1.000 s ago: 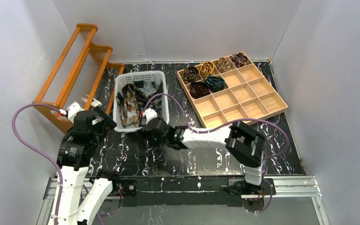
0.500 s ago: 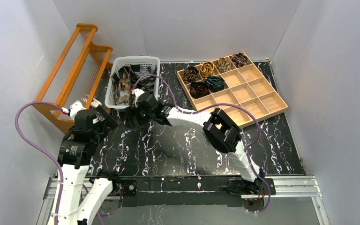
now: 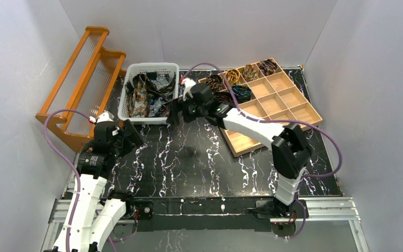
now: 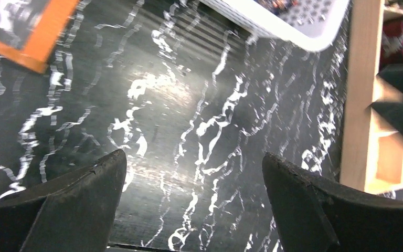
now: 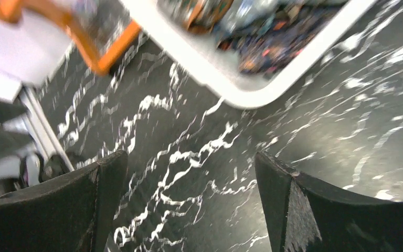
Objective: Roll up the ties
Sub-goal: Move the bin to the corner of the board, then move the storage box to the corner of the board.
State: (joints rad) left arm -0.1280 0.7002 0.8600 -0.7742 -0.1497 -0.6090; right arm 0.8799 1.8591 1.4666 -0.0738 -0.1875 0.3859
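The table [image 3: 189, 163] was black with white veining. At its far left stood an orange rack [image 3: 84, 84], and at the far right a wooden tray [image 3: 288, 113] of square cells. Between them, at the far edge, sat a white basket [image 3: 152, 65].

The right arm [image 3: 252, 128] reached out across the near-left corner of the tray. The left arm [image 3: 86, 189] stood over the near-left of the table.

The loose ties [image 3: 146, 97] lay heaped in the basket, tangled in brown, orange and dark blue. No single strip showed a clear long axis, so a pick would probably have to start from whichever fold stood proud. The rolled ties [image 3: 240, 93] sat as small coils in the tray's far-left cells. Six could be counted, one partly hidden by the arm.

The right claw [image 5: 186, 163] was spread wide and held nothing. It hung over bare table just beside the basket's near right corner. From it the heap lay farther from the robot and to its left, over the rim. Its wrist view showed that corner and the ties just ahead of the fingertips.

The left claw [image 4: 193, 157] was also spread wide and held nothing. It hung over bare table, nearer the robot than the basket's near-left corner and clearly apart from it.

The right claw was the nearer to the heap, so it looked the likelier to pick next.

No brand, label or writing could be read in any view.
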